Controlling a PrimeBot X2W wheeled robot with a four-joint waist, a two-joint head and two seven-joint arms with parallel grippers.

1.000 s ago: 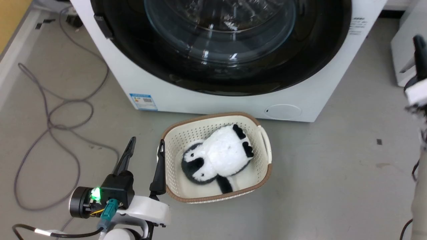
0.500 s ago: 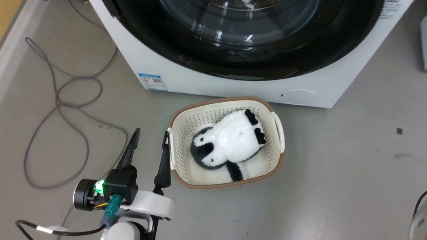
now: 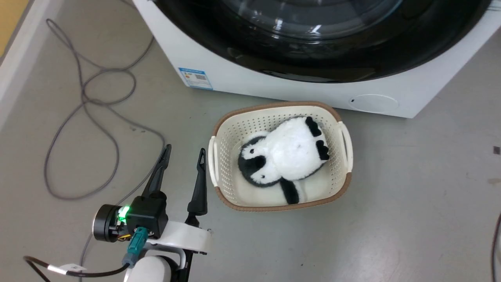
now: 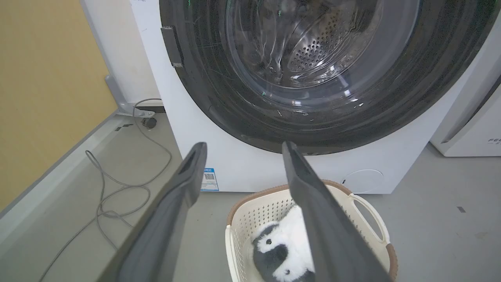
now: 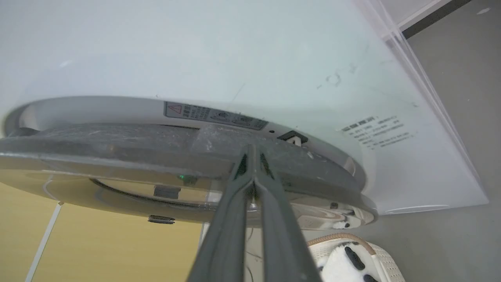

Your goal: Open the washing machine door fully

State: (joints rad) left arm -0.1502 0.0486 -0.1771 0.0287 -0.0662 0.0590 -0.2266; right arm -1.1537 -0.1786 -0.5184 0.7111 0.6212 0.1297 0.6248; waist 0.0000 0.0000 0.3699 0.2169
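Note:
The white washing machine (image 3: 274, 88) stands across the top of the head view, its glossy black washing machine door (image 3: 313, 58) standing slightly ajar. In the left wrist view the door (image 4: 219, 98) shows its clear glass bowl (image 4: 305, 47) and the steel drum behind it. My left gripper (image 3: 185, 149) hovers open over the floor left of the basket, with nothing between its fingers (image 4: 243, 145). In the right wrist view my right gripper (image 5: 252, 150) is shut, its tips touching the grey rim of the door (image 5: 117, 145), seen edge-on just off the machine front (image 5: 235, 58).
A cream basket (image 3: 219, 129) holding a penguin plush (image 3: 289, 152) sits on the floor right in front of the machine. Grey cables (image 3: 82, 98) loop over the floor at the left. Another white appliance (image 4: 469, 129) stands right of the machine, a yellow wall (image 4: 39, 98) to the left.
The head camera has moved, so the whole picture slid up and right. My right gripper, at the right edge a second ago, has left that view. The left gripper stays beside the basket.

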